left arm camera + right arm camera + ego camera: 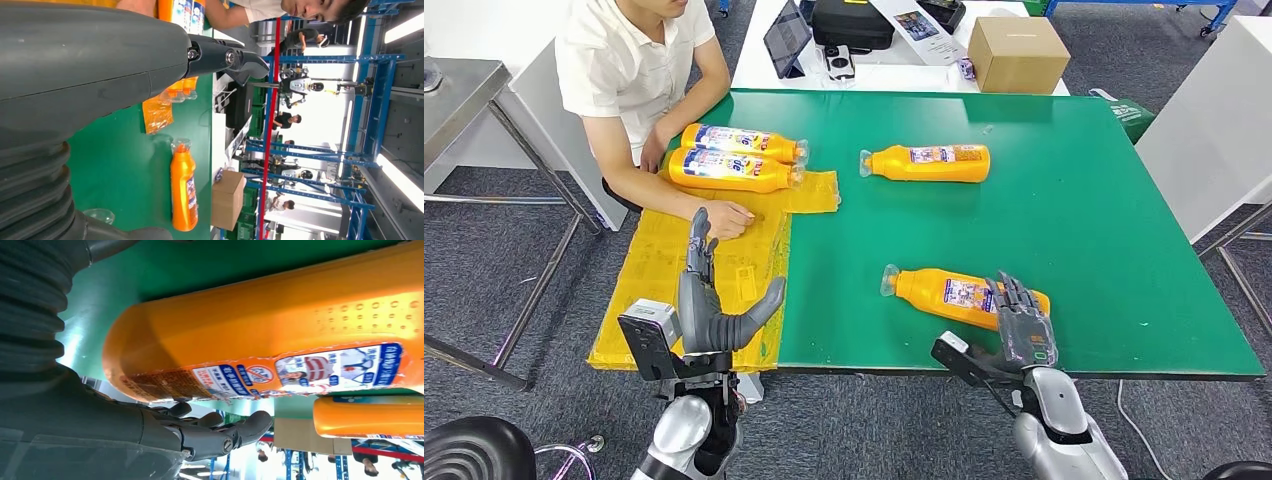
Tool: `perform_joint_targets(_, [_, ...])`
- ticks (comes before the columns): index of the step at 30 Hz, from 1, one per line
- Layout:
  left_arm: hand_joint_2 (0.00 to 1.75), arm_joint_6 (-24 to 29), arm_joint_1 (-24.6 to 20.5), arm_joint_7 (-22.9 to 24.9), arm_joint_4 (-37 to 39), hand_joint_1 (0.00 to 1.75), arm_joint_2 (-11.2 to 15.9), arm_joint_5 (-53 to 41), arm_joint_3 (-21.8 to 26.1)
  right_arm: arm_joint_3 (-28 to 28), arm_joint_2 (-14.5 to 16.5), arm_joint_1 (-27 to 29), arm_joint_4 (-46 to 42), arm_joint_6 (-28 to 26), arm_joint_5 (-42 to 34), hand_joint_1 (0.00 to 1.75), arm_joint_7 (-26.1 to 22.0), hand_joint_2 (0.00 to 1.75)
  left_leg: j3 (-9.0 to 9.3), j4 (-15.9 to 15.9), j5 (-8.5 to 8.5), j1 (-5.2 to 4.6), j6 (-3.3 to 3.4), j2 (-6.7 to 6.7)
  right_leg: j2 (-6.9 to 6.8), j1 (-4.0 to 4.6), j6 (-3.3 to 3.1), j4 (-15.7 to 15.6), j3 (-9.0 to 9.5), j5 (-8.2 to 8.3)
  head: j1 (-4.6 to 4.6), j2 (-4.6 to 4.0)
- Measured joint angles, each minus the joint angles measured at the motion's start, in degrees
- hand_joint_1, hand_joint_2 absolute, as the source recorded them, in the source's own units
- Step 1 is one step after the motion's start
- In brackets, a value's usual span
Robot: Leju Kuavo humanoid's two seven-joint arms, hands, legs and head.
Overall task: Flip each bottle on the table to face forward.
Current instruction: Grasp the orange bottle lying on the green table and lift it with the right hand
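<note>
Two bottles (739, 157) lie side by side at the table's (1104, 230) far left. A third bottle (927, 162) lies right of them. A fourth bottle (954, 294) lies nearest the front edge.

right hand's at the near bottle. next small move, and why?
Probably move the open right hand further right, toward the near bottle's base end, ready to roll it. That bottle lies on its side on the green table, and the hand is near its base with fingers spread over it, not visibly gripping. The left hand is open over the yellow sheet.
</note>
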Motion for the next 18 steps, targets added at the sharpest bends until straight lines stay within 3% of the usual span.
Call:
perform_joint_targets(9, [1.75, 0.0, 0.1, -0.2, 0.0, 0.0, 0.0, 0.3, 0.1, -2.5, -0.5, 0.5, 0.2, -1.7, 2.4, 0.0, 1.0, 1.75, 0.0, 0.0, 0.0, 0.0, 0.0, 0.0, 0.0, 0.0, 0.0, 0.0, 0.03, 0.0, -0.01, 0.0])
perform_joint_targets(15, [1.75, -0.4, 0.1, -0.3, 0.0, 0.0, 0.0, 1.4, 0.1, -4.2, -0.5, -2.6, 4.7, -2.2, 1.7, 0.0, 0.3, 1.75, 0.02, 0.0, 0.01, -0.01, 0.0, 0.02, 0.01, -0.01, 0.02, 0.0, 0.04, 0.02, -0.01, 0.0])
perform_joint_targets(18, [1.75, -0.8, -0.1, -0.4, 0.2, 0.0, 0.0, 2.2, 0.1, -4.8, -0.4, -4.7, 8.0, -2.0, 0.0, 1.15, -1.1, 1.75, 0.08, 0.0, 0.01, 0.0, 0.0, 0.04, 0.03, 0.0, 0.05, 0.0, 0.07, 0.04, 0.0, 0.0])
